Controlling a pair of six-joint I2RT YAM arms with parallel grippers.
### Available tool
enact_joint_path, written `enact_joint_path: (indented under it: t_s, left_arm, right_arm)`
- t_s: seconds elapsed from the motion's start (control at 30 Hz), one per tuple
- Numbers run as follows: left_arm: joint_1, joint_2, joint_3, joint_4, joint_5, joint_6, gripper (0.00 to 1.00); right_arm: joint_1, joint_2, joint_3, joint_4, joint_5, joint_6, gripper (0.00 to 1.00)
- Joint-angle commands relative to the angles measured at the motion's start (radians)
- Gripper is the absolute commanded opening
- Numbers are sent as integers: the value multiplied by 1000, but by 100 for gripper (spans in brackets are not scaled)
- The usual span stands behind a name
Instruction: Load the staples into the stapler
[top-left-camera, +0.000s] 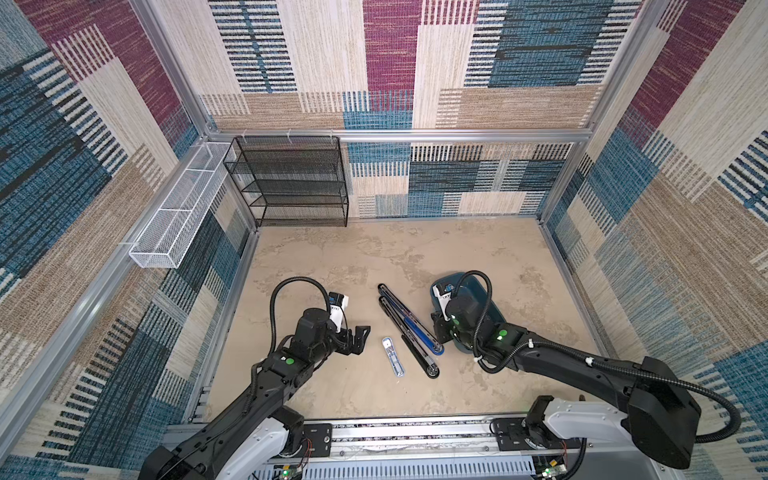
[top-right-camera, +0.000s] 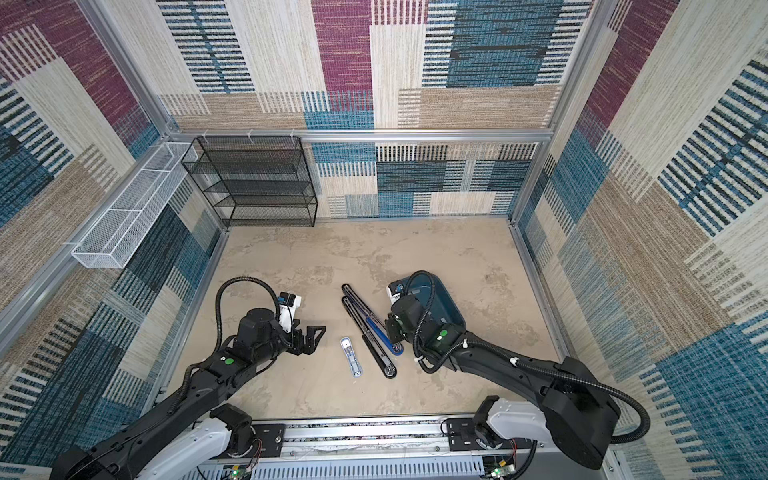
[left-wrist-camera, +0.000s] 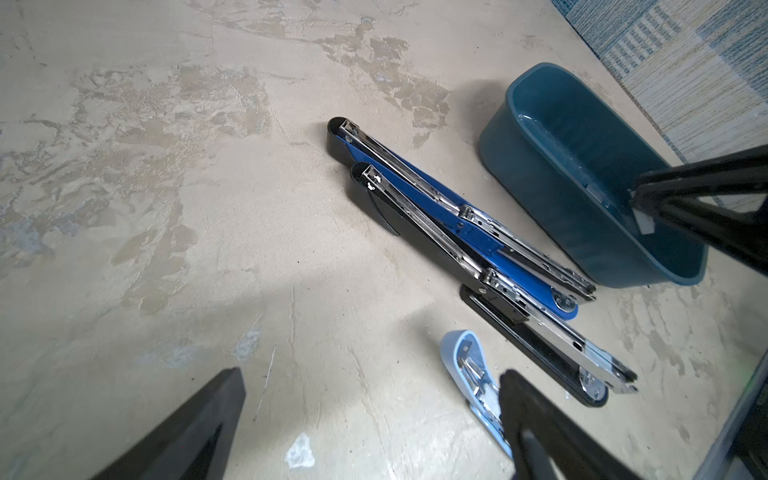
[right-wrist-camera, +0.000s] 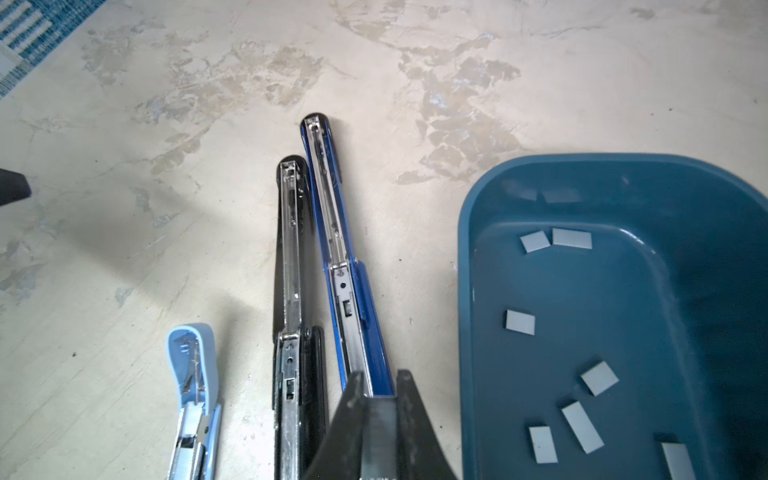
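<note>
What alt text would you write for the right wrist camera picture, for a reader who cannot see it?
The right fingers pinch a grey staple strip over the near end of an open blue stapler. Beside it lie an open black stapler and a smaller light-blue stapler; a teal tub of loose staples sits on its other side.

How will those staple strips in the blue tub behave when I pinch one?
The staple strips lie flat and thin on the smooth floor of the tub, so they'll likely slide before lifting. Small and metal, they're probably light and stiff. The right hand holds one, so pinching seems workable.
</note>
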Motion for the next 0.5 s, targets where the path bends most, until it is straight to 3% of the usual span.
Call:
enact_joint_path:
  t_s: [0.0,0.47]
  left_arm:
    - [0,5,3,22,16,8,99]
    - [1,16,7,23,13,10,99]
  right_arm:
    - [15,19,-18,55,-25,3,8]
    - [44,60,-65,67,-33,34,10]
